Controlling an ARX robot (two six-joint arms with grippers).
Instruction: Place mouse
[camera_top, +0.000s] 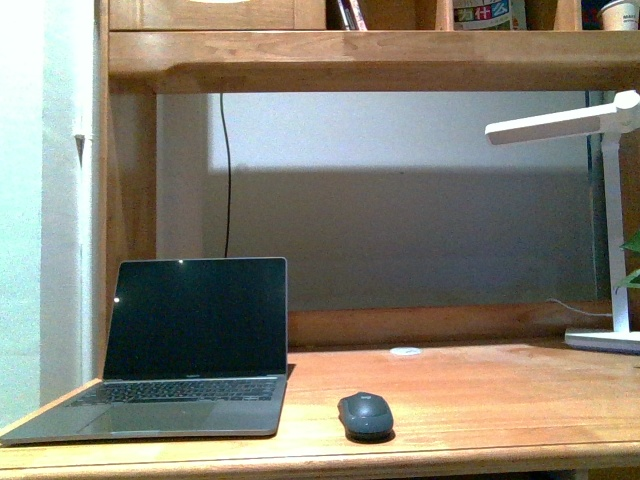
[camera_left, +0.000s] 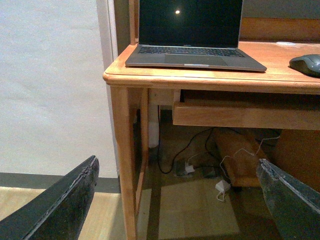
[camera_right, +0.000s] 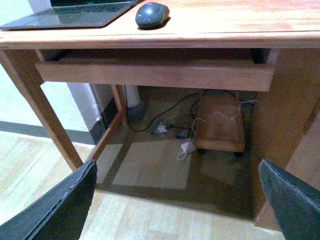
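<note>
The mouse (camera_top: 366, 414) lies low in the frame's centre on the desk (camera_top: 480, 400), just right of the laptop (camera_top: 185, 350). It looks light, smooth, perhaps slippery; best gripped across its sides. Both grippers (camera_left: 175, 200) (camera_right: 177, 200) hang spread, empty, below desk level.

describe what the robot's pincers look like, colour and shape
Only the fingers show, in the wrist views. The left pincer has two dark grey-black fingers, broad flat wedges with worn, lighter, rough-looking edges. The right pincer looks the same: dark, matte fingers tapering toward the tips. No cables, markings or arm links are visible, and the front view shows neither arm.
</note>
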